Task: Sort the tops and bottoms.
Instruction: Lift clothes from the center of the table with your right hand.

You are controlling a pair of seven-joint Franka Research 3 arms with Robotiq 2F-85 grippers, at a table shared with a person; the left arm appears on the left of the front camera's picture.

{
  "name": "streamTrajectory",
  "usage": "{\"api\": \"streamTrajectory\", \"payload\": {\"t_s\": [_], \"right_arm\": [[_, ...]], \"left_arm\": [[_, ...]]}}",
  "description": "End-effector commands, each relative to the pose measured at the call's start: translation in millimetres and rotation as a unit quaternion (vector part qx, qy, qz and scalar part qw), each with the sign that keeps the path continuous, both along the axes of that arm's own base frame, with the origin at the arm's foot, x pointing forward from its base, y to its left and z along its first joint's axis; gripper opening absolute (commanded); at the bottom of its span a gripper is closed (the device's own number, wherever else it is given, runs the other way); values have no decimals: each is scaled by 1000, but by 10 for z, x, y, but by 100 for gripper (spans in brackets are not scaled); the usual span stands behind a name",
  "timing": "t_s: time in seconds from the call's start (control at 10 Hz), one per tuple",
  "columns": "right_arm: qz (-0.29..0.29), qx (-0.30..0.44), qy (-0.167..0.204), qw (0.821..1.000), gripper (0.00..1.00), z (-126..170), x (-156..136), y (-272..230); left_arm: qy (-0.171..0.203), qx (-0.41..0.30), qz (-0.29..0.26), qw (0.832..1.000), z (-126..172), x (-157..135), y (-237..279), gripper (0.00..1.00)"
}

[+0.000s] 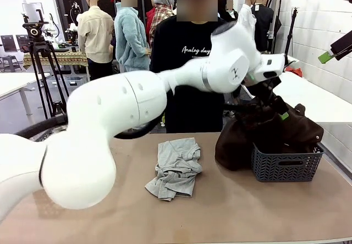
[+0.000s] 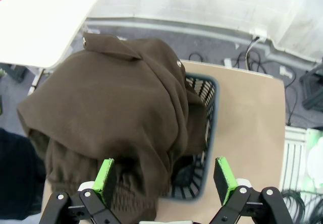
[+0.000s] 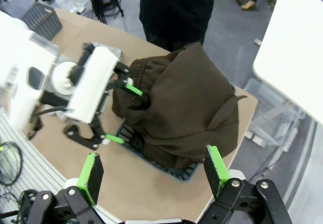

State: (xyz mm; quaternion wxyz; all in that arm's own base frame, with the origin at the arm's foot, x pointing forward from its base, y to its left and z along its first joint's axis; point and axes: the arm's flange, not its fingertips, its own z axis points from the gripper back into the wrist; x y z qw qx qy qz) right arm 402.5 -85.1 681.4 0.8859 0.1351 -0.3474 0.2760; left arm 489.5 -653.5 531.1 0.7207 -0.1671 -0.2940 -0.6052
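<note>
- Two claws, both spread wide, neither pinching anything.
- Left claw [image 2: 164, 181] hangs just above the dark brown garment [image 2: 116, 98]. The gathered waistband lies under one green pad [image 2: 105, 176]. The other pad stands clear over the table [image 2: 252, 133], beside the basket rim.
- Whether that first pad actually presses the cloth cannot be told.
- The brown garment is heaped in and over a grey mesh basket [image 2: 208, 128] directly below the left claw. The cloth spills past the rim on the waistband side.
- Darker cloth shows inside the basket under the brown heap; which garment it is cannot be told.
- Right claw [image 3: 153, 176] is held high, well apart from the heap. Garment and basket lie straight ahead of it, between the lines of its two pads, with the left claw at the heap's edge.
- Light grey T-shirt [image 1: 176, 170] lies crumpled on the table, well apart from the left claw, off to the robot's left of it.
- Person in a black top [image 1: 187, 62] stands at the far table edge, beyond the left claw.
- Second mesh basket [image 3: 43, 19] sits far beyond the left arm, seen from the right wrist.
</note>
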Motion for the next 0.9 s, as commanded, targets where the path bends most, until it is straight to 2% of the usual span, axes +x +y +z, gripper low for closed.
{"api": "streamTrajectory", "payload": {"t_s": [0.0, 0.2, 0.3, 0.4, 0.5, 0.8], "right_arm": [[0, 1, 0, 1000, 100, -15, 1, 10], [0, 1, 0, 1000, 100, -15, 1, 10], [0, 1, 0, 1000, 100, -15, 1, 10], [0, 1, 0, 1000, 100, -15, 1, 10], [0, 1, 0, 1000, 100, -15, 1, 10], [0, 1, 0, 1000, 100, -15, 1, 10]], "left_arm": [[-2, 60, 35, 998, 165, -523, 588, 100], [6, 93, 49, 994, 345, -782, 981, 100], [13, 108, 71, 992, 403, -861, 1187, 100], [12, 112, 116, 987, 443, -911, 1316, 100], [12, 86, 44, 995, 807, -275, 388, 100], [12, 86, 44, 995, 807, -275, 388, 100]]}}
